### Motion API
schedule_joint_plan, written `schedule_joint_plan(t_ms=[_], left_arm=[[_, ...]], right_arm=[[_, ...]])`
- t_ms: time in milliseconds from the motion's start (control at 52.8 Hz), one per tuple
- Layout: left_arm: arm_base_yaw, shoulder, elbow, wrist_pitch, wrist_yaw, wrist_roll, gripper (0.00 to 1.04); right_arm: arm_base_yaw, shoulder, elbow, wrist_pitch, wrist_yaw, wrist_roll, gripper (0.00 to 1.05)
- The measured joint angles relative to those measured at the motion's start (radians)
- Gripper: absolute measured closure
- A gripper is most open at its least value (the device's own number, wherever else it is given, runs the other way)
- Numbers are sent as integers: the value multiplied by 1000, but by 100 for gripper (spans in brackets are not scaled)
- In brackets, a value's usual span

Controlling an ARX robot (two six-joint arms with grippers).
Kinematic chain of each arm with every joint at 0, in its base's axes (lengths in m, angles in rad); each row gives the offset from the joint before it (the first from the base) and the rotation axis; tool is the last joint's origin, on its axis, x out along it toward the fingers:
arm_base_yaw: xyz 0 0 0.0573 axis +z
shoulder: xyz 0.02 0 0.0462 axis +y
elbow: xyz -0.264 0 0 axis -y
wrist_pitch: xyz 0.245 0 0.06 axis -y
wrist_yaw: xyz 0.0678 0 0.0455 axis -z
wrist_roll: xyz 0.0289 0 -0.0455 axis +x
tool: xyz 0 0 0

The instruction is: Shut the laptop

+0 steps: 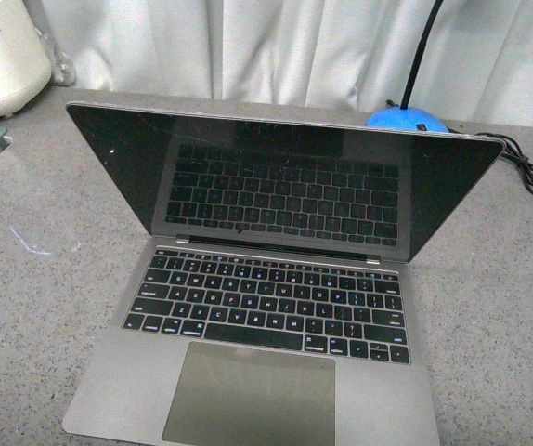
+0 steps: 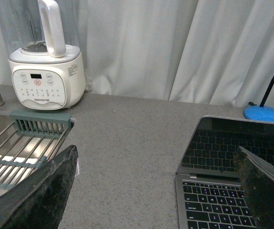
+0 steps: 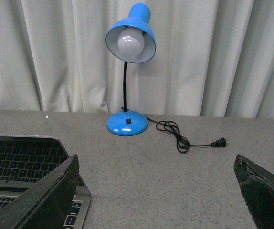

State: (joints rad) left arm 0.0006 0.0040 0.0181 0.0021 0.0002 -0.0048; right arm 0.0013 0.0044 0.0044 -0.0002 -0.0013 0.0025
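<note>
On the grey speckled desk (image 1: 34, 307), directly before the robot, the laptop (image 1: 276, 288) is found open, its dark screen leaned back. The left pincer (image 2: 156, 157) and the right pincer (image 3: 156, 160) are each spread wide, one at each side of the laptop, and nothing is held between the fingers.

Trouble may be expected if the lid is pushed only at one corner, because the base could be turned or slid on the smooth top. The glossy screen could also be scratched by a hard fingertip. Just behind the lid on the right, the blue lamp (image 3: 126, 123) and its loose cord (image 3: 177, 136) could be caught by the right arm.

A white kitchen appliance (image 2: 46, 76) and a wire rack (image 2: 17, 148) are seen at the left. White curtains (image 3: 223, 57) are hung behind the desk.
</note>
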Motion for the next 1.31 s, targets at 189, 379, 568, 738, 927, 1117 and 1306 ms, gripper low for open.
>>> schedule_joint_plan(t_ms=[189,379,568,738,927,1117,1306], left_arm=[[-17,6,1,-13,-55,-18,6],[-43,186,24,75,-278,-104,6],[-122,674,220,328,-297,-133,7],[-213,1074,433,426,-238,-131,6],[-249,1293,618,370,-201,-87,6],[-261,1431,743,244,-132,-78,7],[-275,1516,842,186,-89,-46,7]], right_arm=[[6,3,0,-6,22,-2,9],[90,209,53,82,146,-15,9],[64,667,203,350,4,8,9],[31,1047,442,289,-135,55,9],[31,1242,657,193,-183,71,9],[53,1365,827,55,-223,83,9],[78,1479,949,-47,-326,141,9]])
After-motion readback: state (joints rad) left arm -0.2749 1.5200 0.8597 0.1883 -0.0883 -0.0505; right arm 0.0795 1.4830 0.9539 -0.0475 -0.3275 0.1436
